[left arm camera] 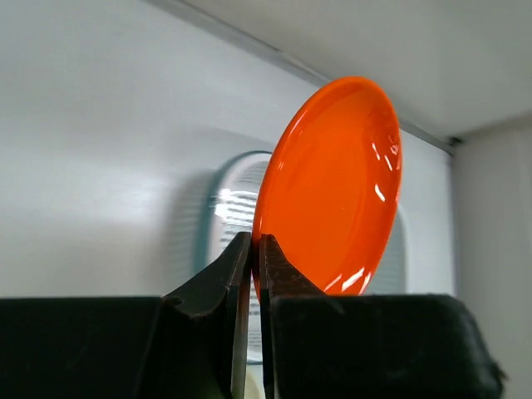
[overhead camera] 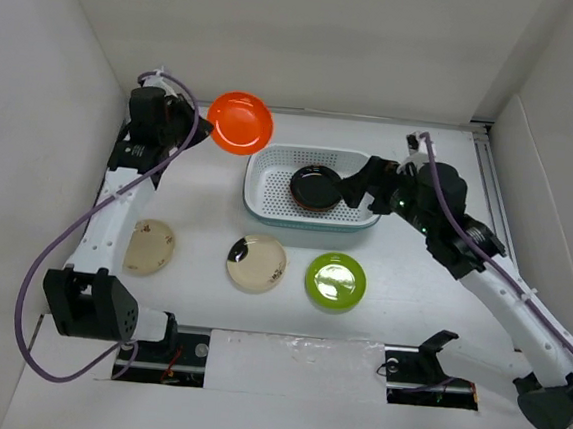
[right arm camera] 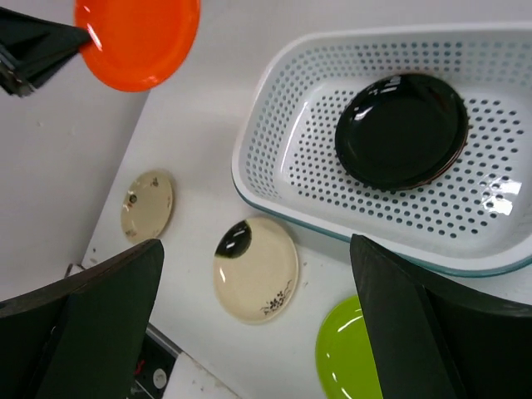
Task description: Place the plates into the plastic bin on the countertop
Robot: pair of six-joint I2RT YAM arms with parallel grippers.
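My left gripper point(overhead camera: 204, 127) is shut on the rim of an orange plate point(overhead camera: 240, 122) and holds it tilted in the air, left of and behind the white perforated bin point(overhead camera: 260, 177). In the left wrist view the jaws point(left arm camera: 256, 248) pinch the plate's point(left arm camera: 332, 187) lower edge. A black plate point(overhead camera: 316, 187) lies in the bin. My right gripper point(overhead camera: 354, 188) is open and empty above the bin's right half. Two tan plates point(overhead camera: 149, 247) point(overhead camera: 257, 263) and a lime green plate point(overhead camera: 336, 282) lie on the countertop in front of the bin.
White walls enclose the countertop on the left, back and right. The right wrist view shows the bin's rim point(right arm camera: 249, 158), the black plate point(right arm camera: 401, 129), both tan plates point(right arm camera: 148, 204) point(right arm camera: 255, 268) and the green plate point(right arm camera: 349, 362). The arm bases stand at the near edge.
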